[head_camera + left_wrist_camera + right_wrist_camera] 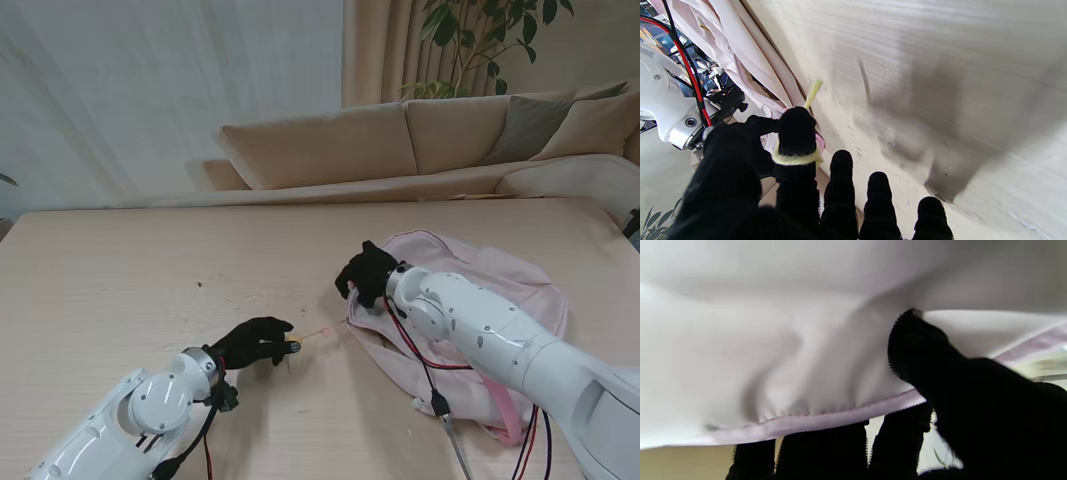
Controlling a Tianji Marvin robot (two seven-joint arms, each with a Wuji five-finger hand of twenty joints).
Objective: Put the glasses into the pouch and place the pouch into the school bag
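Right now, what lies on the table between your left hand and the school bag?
In the stand view, only bare table separates the left hand from the pink school bag, apart from a thin yellowish strand running from its fingertips toward the bag.

Left arm (120,425): enters from the near left corner and reaches forward and rightward. The left hand (252,342) is low over the table, its black-gloved fingers (840,186) extended side by side. The index finger carries a yellow band at its joint. The thumb lies alongside the index finger.

Right arm (500,345): enters from the near right corner and extends forward and leftward. The right hand (366,273) is curled. The thumb (920,343) presses pale fabric from one side, with the fingers (826,446) on the opposite side.
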